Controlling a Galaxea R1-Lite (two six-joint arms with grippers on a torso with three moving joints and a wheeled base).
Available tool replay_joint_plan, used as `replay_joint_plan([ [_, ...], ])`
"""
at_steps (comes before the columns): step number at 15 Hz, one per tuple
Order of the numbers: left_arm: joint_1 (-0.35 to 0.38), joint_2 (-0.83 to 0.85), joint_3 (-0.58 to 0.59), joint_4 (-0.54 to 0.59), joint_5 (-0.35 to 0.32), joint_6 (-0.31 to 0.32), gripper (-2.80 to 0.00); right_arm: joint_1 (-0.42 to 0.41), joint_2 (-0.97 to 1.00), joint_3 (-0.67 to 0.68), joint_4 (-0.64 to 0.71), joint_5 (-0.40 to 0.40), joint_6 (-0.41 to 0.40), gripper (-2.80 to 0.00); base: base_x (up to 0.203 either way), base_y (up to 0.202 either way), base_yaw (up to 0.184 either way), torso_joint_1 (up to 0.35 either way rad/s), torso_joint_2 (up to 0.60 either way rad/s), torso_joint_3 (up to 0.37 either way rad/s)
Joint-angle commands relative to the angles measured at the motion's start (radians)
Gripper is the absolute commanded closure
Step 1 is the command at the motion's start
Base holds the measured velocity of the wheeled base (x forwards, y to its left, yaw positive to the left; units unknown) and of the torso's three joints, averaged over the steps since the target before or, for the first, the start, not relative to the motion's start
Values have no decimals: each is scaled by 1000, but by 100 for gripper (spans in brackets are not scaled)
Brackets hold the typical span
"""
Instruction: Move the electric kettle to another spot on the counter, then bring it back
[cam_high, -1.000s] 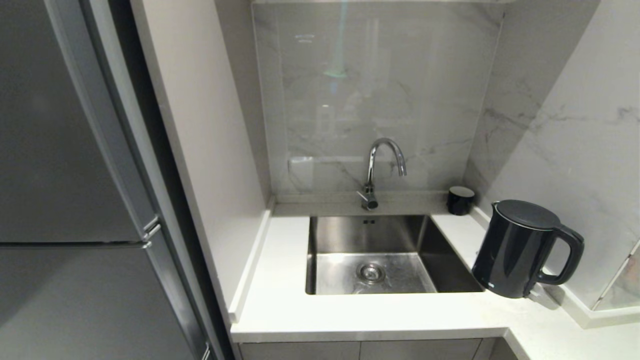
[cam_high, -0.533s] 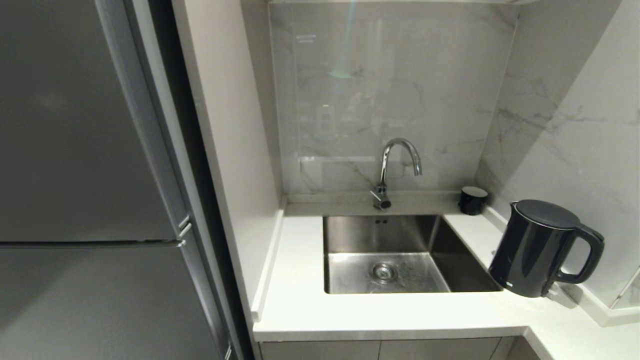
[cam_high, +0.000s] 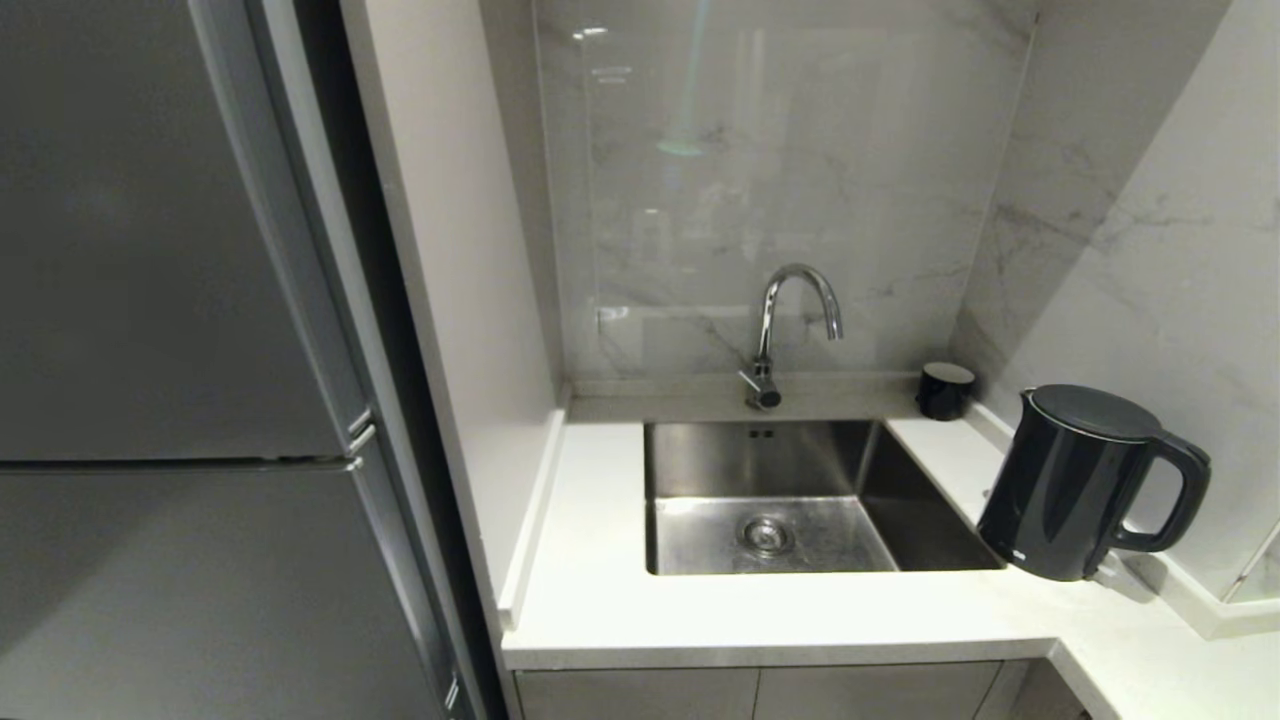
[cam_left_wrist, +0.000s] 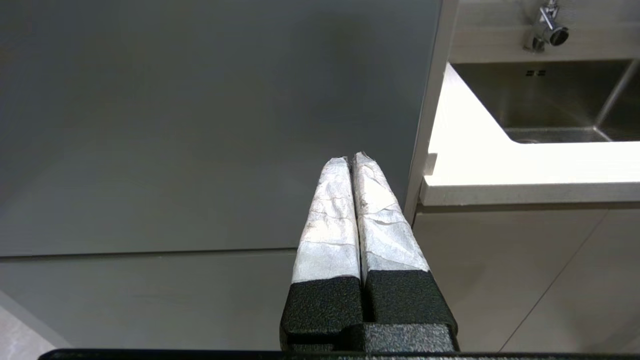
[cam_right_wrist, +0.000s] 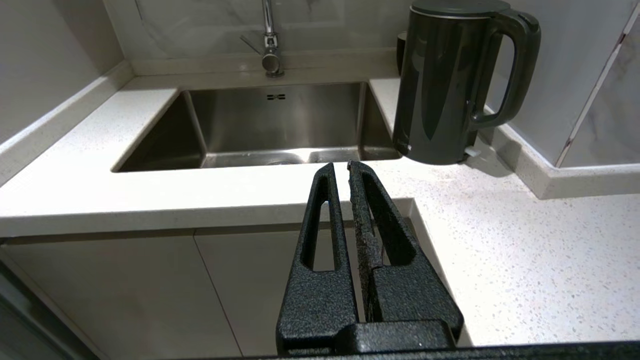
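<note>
Left edge of the scene: a tall grey fridge stands beside the surface. Your left end effector hangs in front of that fridge door, above the level of the surface, with its taped fingers pressed together and nothing between them.

Centre: the steel sink is let into the surface, with the tap at its back edge. A small black cup sits in the back right corner.

Right: the electric kettle stands upright on the surface, just beside the sink's right rim and near the right wall, handle turned towards that wall. Your right end effector sits off the front edge, near the inner corner of the L, fingers nearly closed with only a slit between them, and empty; it is well short of the kettle.

Judgement: the task is at the approach step, with no contact yet. The next move calls for you to raise the right arm over the front edge, spread the fingers, and line them up on the loop handle before lifting. Note the glossy body looks slippery, so the handle looks the safer grip.
</note>
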Motion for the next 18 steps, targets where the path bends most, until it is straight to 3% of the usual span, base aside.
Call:
replay_joint_plan([
  [1,0,2,0,1,0,1,0,0,2,0,0,1,0,0,0,0,0,-135,334,183],
  [18,-1,2,0,1,0,-1,0,0,2,0,0,1,0,0,0,0,0,-129,331,199],
])
